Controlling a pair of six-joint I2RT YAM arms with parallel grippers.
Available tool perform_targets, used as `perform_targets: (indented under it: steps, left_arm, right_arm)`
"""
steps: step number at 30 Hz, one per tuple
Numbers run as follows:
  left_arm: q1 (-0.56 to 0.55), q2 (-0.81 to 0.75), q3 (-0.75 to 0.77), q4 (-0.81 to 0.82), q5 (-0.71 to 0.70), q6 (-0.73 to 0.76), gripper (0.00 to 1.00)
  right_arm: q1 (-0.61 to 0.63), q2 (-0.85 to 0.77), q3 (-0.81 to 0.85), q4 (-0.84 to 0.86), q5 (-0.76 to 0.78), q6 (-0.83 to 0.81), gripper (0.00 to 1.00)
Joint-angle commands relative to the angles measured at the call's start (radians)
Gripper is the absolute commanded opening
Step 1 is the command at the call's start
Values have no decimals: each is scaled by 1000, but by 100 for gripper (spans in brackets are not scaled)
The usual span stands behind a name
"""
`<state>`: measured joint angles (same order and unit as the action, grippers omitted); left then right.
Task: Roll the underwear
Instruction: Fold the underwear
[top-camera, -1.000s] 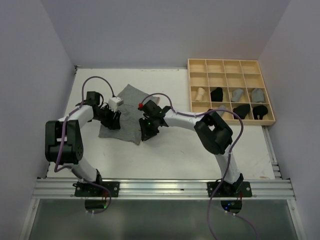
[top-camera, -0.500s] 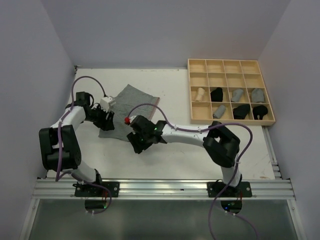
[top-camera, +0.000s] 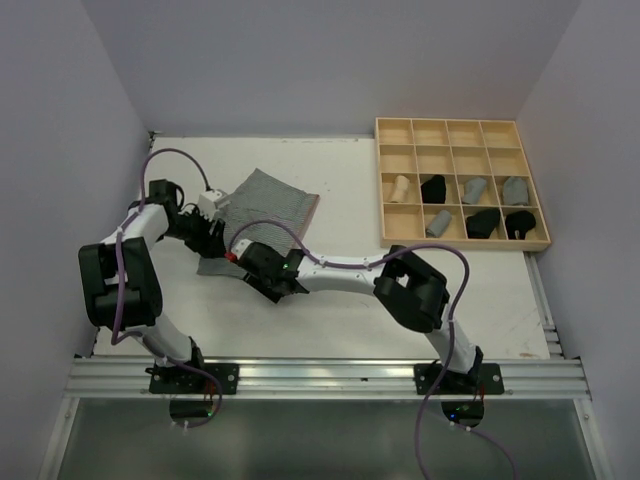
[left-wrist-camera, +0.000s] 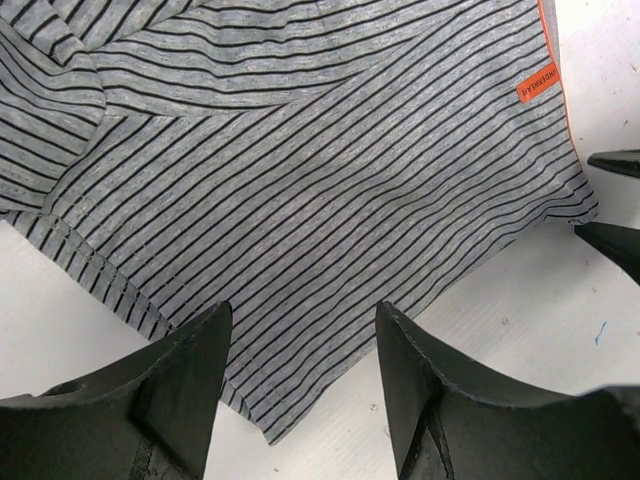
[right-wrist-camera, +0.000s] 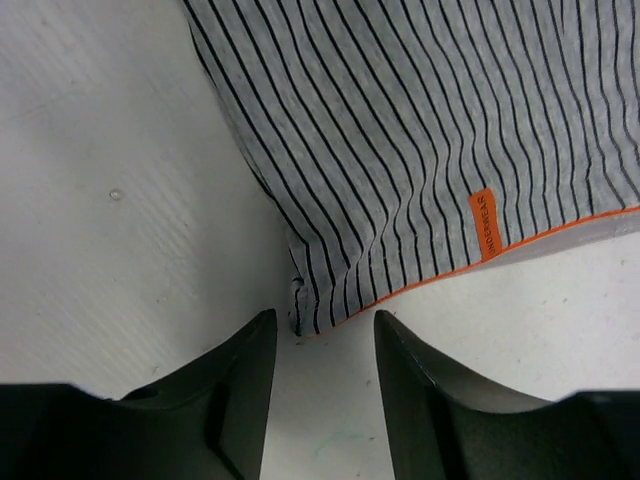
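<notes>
A grey underwear with black stripes and orange trim (top-camera: 270, 200) lies spread flat on the white table. It fills the left wrist view (left-wrist-camera: 300, 180) and the top of the right wrist view (right-wrist-camera: 400, 130). My left gripper (top-camera: 215, 243) is open, its jaws straddling the garment's near-left corner (left-wrist-camera: 300, 312). My right gripper (top-camera: 272, 287) is open and empty, just short of the near-right corner with the orange hem (right-wrist-camera: 322, 318). The tips of the right gripper (left-wrist-camera: 610, 200) show at the right edge of the left wrist view.
A pale wooden grid tray (top-camera: 462, 121) stands at the back right. Its compartments hold rolled garments: a tan one (top-camera: 400, 187), black ones (top-camera: 433, 187) and grey ones (top-camera: 475, 187). Grey walls close in on three sides.
My right gripper has moved left and nearer, to the garment's near-right corner. My left gripper has shifted slightly left along the garment's left edge. The underwear has stayed flat.
</notes>
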<state>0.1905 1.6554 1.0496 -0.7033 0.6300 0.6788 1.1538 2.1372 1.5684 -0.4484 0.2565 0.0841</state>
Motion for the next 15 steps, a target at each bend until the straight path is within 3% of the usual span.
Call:
perform_targets:
  steps: [1,2,5,9,15]
  left_arm:
    - [10,21,44,-24,43,34,63]
    - [12,26,44,-28,45,36,63]
    - [13,46,46,-36,31,50,61]
    - [15,98,43,-47,2,53,55]
    - [17,119,27,-64,-13,57,51]
  right_arm:
    - [7,26,41,-12,26,-76,44]
    - [7,35,42,-16,23,-108,41]
    - [15,12,16,-32,27,-182,14]
    - [23,-87,-51,-33,66,-265,0]
    - [41,-249,-157,-39,139,-437,0]
